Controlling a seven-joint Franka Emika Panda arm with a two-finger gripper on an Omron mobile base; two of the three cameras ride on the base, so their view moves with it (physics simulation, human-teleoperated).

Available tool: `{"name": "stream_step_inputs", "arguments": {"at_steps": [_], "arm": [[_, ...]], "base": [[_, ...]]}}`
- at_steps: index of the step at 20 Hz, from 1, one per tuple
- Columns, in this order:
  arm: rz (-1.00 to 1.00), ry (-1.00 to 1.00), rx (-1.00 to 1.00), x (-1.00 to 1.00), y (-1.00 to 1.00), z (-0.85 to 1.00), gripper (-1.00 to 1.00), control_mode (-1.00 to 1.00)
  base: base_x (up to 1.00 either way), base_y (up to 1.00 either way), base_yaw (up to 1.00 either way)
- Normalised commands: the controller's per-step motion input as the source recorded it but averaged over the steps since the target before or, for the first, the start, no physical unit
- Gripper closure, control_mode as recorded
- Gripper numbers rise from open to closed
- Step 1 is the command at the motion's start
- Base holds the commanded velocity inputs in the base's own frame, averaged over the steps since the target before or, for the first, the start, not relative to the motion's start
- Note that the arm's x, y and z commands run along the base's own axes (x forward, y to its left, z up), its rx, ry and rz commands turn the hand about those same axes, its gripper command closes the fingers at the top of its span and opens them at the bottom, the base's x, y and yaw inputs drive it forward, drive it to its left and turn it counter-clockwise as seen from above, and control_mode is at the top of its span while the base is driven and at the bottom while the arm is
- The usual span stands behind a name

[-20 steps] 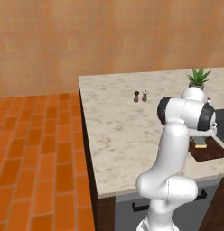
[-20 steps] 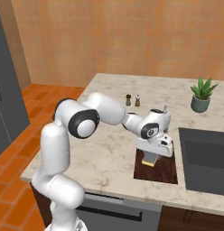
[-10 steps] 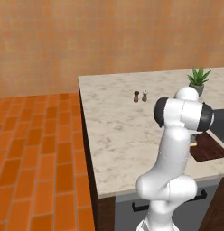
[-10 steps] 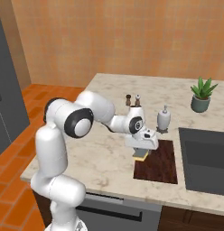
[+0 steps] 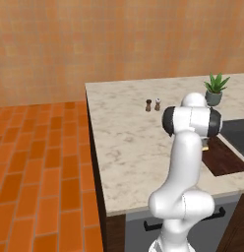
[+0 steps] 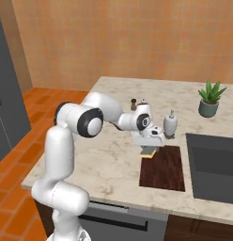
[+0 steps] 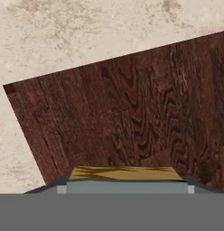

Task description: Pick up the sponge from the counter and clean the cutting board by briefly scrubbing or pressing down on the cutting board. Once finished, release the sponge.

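The counter (image 6: 113, 155) was a broad beige marble slab with grey veining, set on dark cabinets beside an orange brick floor (image 5: 40, 157). A black sunken panel (image 6: 214, 167) was let into the counter's right part in the right base view. Just left of that panel lay the cutting board (image 6: 163, 168), dark reddish-brown and flat on the counter, with one corner and its edges meeting the marble in the hand view (image 7: 132, 117).

The white arm reached from the base across the counter to the board's far left corner. The tool (image 6: 147, 151) pointed down there, and the sponge (image 6: 147, 152) sat beneath it as a small yellow block at the board's edge. In the hand view the sponge (image 7: 125, 173) showed as a yellow strip between the dark tips, so the tool appeared to be clamped on the sponge, though the tips themselves were mostly hidden. Whether the sponge touched the board could not be told.

A potted plant (image 6: 210, 100) stood near the far right of the counter. A pale bottle (image 6: 170, 124) stood just behind the board. Two small shakers (image 5: 152, 105) stood side by side farther back.
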Motion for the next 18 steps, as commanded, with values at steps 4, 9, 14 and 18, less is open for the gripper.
{"name": "stream_step_inputs", "arguments": {"at_steps": [4,9,14,18], "arm": [[0.04,0.01,0.01,0.02,-0.87,-0.22,1.00,-1.00],[0.03,0.00,0.10,0.00,-1.00,-0.13,1.00,-1.00],[0.04,0.00,0.08,-0.05,-0.94,0.00,1.00,-1.00],[0.07,0.00,0.02,-0.12,-0.97,-0.05,1.00,-1.00]], "base": [[0.00,0.00,0.00],[0.00,0.00,0.00],[0.00,0.00,0.00],[0.00,0.00,0.00]]}}
